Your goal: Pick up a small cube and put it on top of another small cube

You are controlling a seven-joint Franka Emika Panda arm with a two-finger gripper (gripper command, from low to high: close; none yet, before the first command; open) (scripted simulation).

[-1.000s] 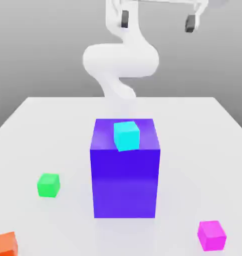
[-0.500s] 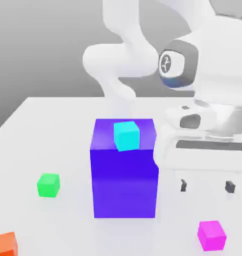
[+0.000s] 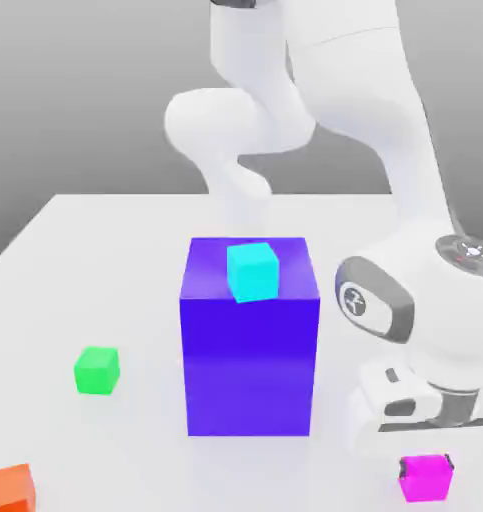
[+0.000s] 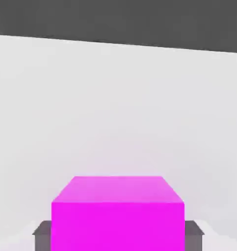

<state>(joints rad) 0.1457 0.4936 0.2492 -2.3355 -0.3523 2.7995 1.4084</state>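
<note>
The small magenta cube, plain and evenly coloured, sits on the white surface near the exterior view's lower right. The jaws flank it, a dark fingertip at each side; whether they clench it, I cannot tell. The green cube lies well apart, beyond the big blue-purple block.

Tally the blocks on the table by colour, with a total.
Magenta small cube: 1
Green small cube: 1
Cyan small cube: 1
Orange cube, cut off at the frame edge: 1
Blue-purple large block: 1
Total: 5
</note>
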